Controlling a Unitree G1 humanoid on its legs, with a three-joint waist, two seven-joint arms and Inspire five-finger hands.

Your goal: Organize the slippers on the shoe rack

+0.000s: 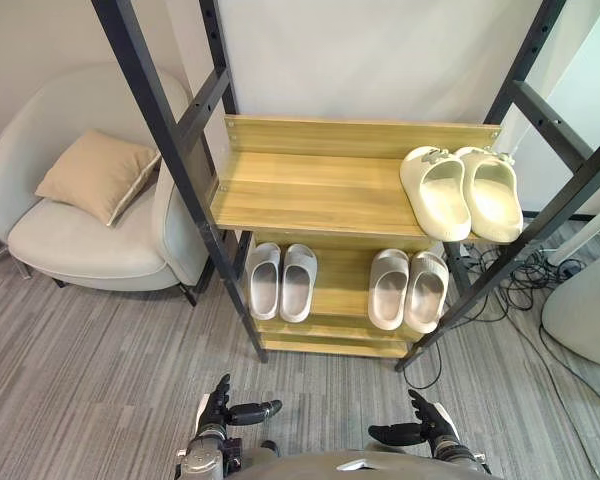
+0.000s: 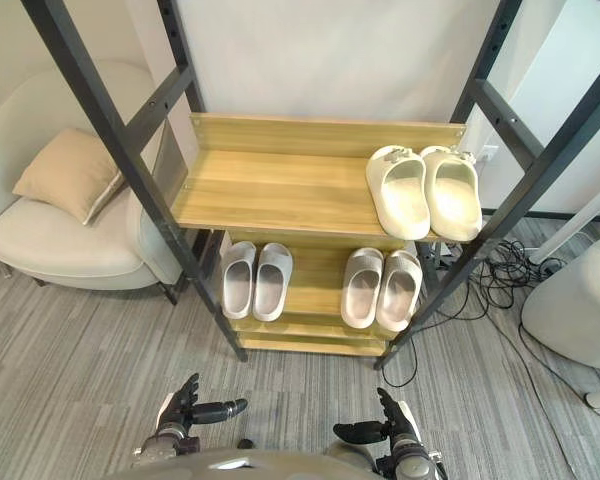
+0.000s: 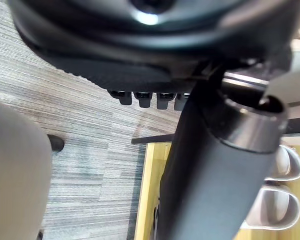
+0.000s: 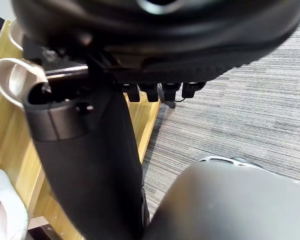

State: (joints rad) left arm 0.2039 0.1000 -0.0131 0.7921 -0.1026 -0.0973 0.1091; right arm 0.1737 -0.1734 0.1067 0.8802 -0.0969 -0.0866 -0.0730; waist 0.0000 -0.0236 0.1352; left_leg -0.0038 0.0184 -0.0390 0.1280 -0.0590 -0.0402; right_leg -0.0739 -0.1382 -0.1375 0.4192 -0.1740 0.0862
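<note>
A wooden shoe rack (image 1: 310,190) with black metal posts stands ahead of me. On its upper shelf, at the right end, a cream pair of slippers (image 1: 460,190) lies side by side. The lower shelf (image 1: 342,300) carries two pale grey pairs: one pair (image 1: 281,281) at the left and another pair (image 1: 408,289) at the right. My left hand (image 1: 223,408) and right hand (image 1: 425,428) hang low over the carpet in front of the rack, both open and holding nothing, thumbs pointing inward.
A light grey armchair (image 1: 80,240) with a tan cushion (image 1: 98,173) stands left of the rack. Black cables (image 1: 515,275) lie on the floor at the rack's right, beside a white rounded object (image 1: 585,305). The left half of the upper shelf is bare.
</note>
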